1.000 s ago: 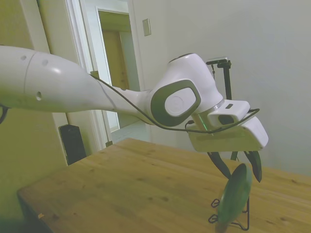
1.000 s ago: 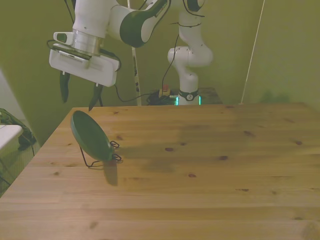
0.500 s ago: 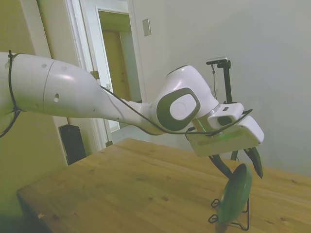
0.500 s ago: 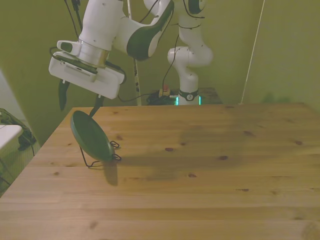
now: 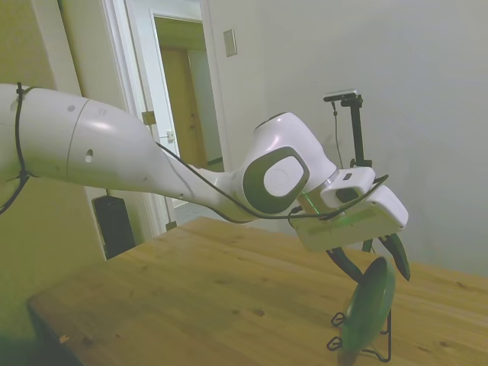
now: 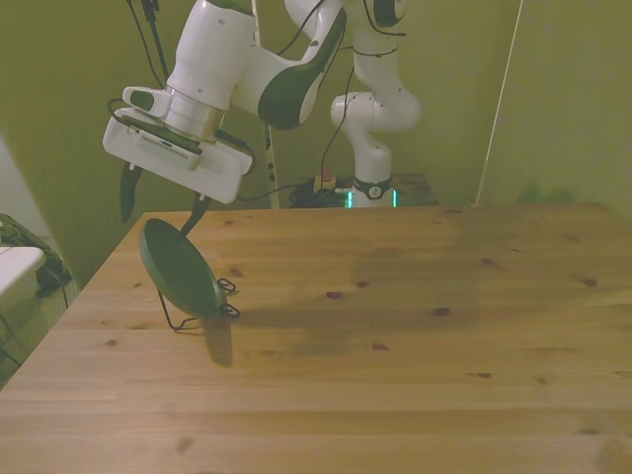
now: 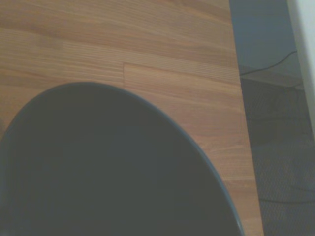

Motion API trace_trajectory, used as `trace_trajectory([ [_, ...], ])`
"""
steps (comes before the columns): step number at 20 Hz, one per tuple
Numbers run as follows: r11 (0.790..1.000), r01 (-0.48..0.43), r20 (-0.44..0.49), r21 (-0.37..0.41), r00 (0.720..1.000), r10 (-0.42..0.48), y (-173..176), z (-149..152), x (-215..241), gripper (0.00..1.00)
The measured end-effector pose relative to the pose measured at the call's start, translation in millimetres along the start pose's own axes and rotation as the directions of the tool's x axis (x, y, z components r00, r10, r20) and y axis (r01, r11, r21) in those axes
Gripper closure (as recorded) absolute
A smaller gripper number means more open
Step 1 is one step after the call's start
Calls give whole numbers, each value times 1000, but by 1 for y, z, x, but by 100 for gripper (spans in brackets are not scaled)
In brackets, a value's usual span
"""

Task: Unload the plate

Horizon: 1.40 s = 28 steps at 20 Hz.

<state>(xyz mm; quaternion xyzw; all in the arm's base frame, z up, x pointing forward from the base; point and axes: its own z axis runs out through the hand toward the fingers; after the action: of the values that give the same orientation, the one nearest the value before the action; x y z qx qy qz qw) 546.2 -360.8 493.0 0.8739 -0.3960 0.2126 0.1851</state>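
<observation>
The green plate stands on edge, tilted in a thin black wire stand, near the table's corner at the front view's left. My gripper hangs open just above its upper rim, one dark finger on each side of the rim and neither touching it. From the side, the plate shows edge-on under the gripper, with the stand at its foot. Seen from the wrist, the plate is a large dark curved shape close below.
The wooden table stretches wide toward the front view's right. Its side edge runs close beside the plate, with floor and cables beyond. A doorway stands behind the table in the side view.
The gripper has come down and tilted toward the plate, so its fingertips now sit level with the upper rim. The plate and stand have not moved.
</observation>
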Motion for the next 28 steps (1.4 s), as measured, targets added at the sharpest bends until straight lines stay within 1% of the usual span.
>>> trace_trajectory([
  [16,1000,-5,1,-4,1000,5,7,8,-4,100],
  [28,1000,-8,-13,-1,1000,8,7,2,1,100],
])
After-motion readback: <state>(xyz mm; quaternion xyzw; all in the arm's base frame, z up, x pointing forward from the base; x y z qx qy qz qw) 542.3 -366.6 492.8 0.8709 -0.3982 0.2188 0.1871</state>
